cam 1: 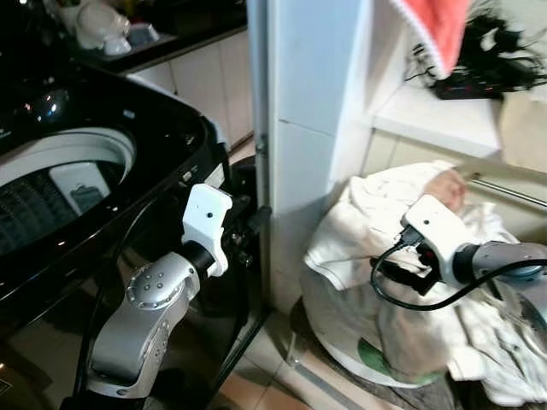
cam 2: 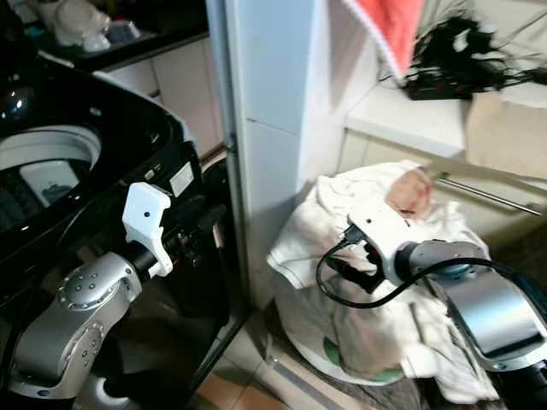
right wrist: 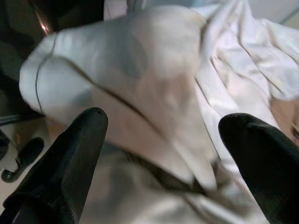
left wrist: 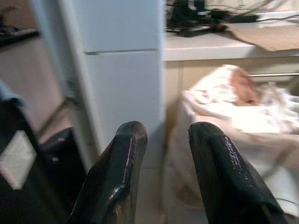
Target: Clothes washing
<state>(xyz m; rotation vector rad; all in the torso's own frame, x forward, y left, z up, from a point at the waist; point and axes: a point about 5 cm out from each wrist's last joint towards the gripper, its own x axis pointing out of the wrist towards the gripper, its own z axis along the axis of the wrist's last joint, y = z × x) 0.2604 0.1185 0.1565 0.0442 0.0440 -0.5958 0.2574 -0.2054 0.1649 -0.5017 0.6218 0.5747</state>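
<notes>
The black washing machine (cam 1: 77, 188) is standing open-topped at the robot's left; the heap of white clothes (cam 2: 367, 256) is spilling from a basket (cam 2: 342, 363) beyond the white pillar (cam 1: 299, 128). The right gripper (right wrist: 161, 154) is hovering spread wide over a fold — it should be sinking deeper before pinching. The left gripper (left wrist: 163, 158) is waiting, fingers slightly parted, empty.

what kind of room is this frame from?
Probably a home laundry corner beside a kitchen: a black top-loading washing machine with its lid open, a basket heaped with white laundry that the open right gripper reaches into, and low white cabinets behind.
</notes>
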